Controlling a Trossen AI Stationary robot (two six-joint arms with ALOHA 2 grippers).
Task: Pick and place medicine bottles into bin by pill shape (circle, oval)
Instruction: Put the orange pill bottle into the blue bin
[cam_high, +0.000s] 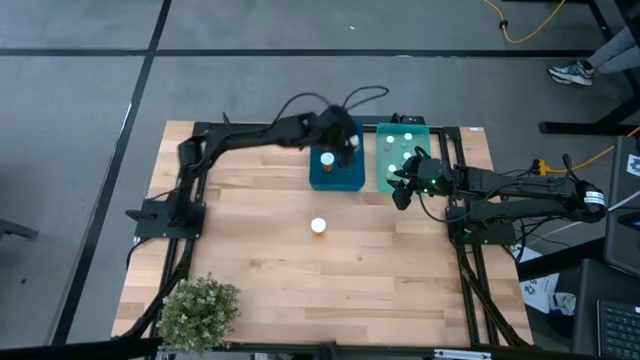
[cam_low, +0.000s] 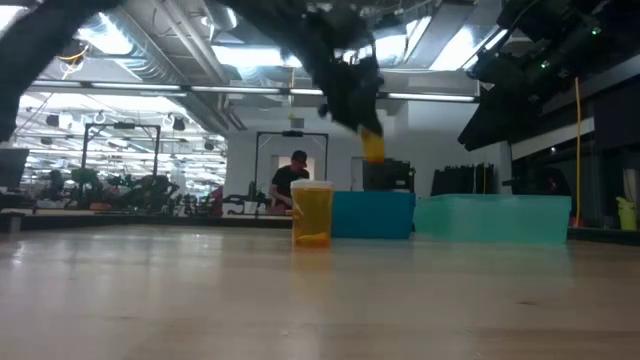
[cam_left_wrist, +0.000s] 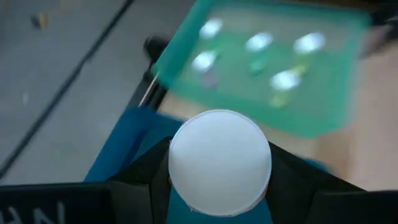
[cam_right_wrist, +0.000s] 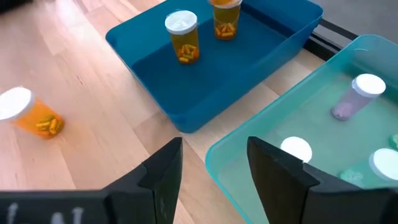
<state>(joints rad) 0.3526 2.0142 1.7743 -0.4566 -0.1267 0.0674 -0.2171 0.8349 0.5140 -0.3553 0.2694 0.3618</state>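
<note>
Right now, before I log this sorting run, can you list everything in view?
table: one, pale wood
blue bin: one, dark blue, table's far side
teal bin: one, teal, beside the blue bin
amber bottles: four seen; one standing on the table, two in the blue bin, one held
pale bottles: five white caps, in the teal bin
plant: one, green, near corner
people: two; one in the far background, one with only a leg and shoe in view
left claw: shut on the held bottle, over the blue bin
right claw: open, empty, by the teal bin

The left tool (cam_left_wrist: 219, 186) hides its amber bottle (cam_left_wrist: 219, 160) below the cap.
</note>
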